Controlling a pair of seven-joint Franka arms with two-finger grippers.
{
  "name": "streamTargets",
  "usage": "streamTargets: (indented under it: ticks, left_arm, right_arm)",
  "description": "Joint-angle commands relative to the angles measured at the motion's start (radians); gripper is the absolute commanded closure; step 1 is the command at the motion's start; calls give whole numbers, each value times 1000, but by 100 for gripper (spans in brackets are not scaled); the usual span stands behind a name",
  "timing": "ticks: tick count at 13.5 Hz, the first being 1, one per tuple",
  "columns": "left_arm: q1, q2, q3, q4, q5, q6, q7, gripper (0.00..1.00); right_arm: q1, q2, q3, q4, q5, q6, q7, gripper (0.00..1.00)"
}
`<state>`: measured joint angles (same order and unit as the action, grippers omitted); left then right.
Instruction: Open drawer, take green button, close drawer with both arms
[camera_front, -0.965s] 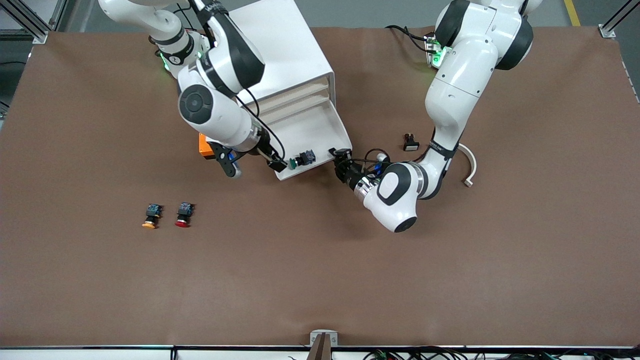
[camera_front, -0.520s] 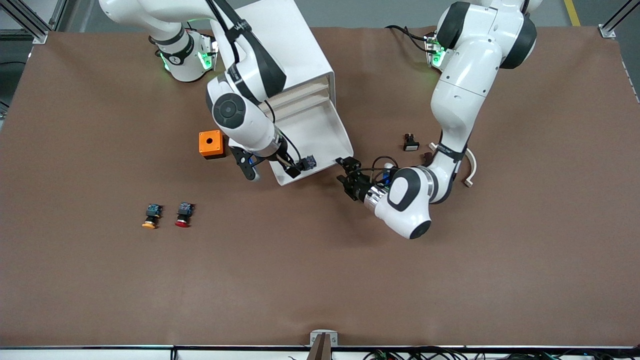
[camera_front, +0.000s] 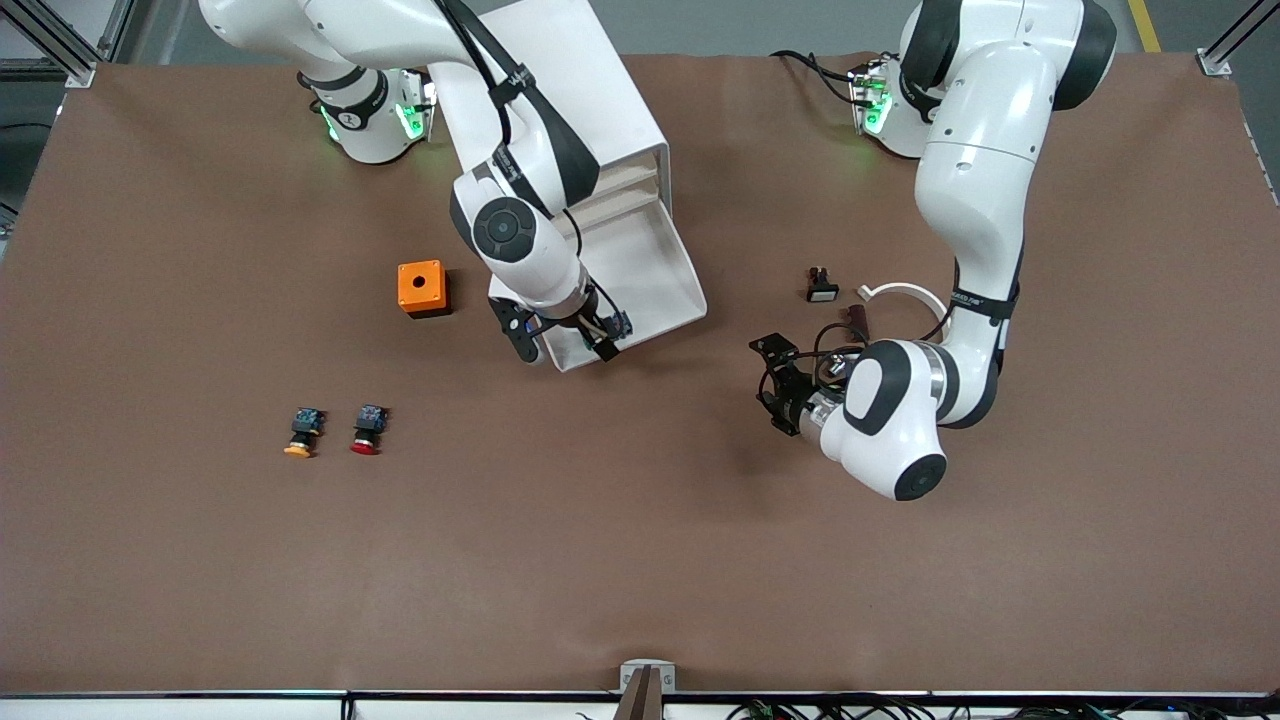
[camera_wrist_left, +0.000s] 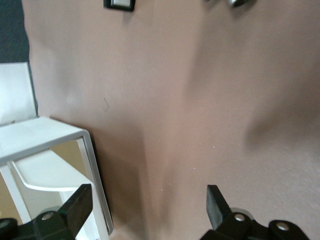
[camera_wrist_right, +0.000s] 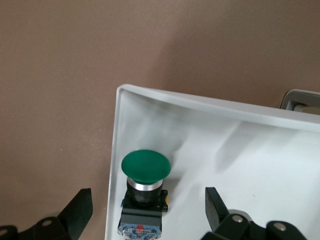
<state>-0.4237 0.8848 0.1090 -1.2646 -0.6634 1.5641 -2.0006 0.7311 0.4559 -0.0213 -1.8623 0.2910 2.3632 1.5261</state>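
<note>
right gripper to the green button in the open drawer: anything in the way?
Nothing visible. The right gripper hangs over the open drawer, fingers apart, with the button lying on the drawer floor by the front wall, uncovered. The left gripper is open over bare table, clear of the drawer.

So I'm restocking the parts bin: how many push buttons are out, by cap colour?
Green cap: 1, the green button in the open drawer
Red cap: 1, the red button on the table
Orange cap: 1, the orange button beside it
Total: 3

Green-capped button (camera_wrist_right: 145, 167); white drawer (camera_front: 668, 270); brown table (camera_front: 640, 560).
</note>
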Motion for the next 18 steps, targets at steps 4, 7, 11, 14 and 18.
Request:
streamTargets:
  ticks: [4, 7, 11, 14, 18]
  left_arm:
    - [45, -127, 55, 1, 105, -9, 305, 0]
    - [52, -185, 84, 1, 188, -21, 402, 0]
    - [65, -231, 84, 1, 270, -53, 480, 0]
    - [52, -251, 75, 1, 329, -55, 600, 0]
    - [59, -242, 81, -1, 360, -45, 671, 0]
  right_arm:
    - [40, 7, -11, 12, -35, 7, 48, 4]
    - [50, 7, -11, 14, -68, 7, 71, 9]
    - [54, 10, -9, 28, -82, 10, 71, 19]
    - [60, 15, -9, 38, -82, 10, 69, 27]
    - [60, 32, -9, 49, -90, 14, 69, 37]
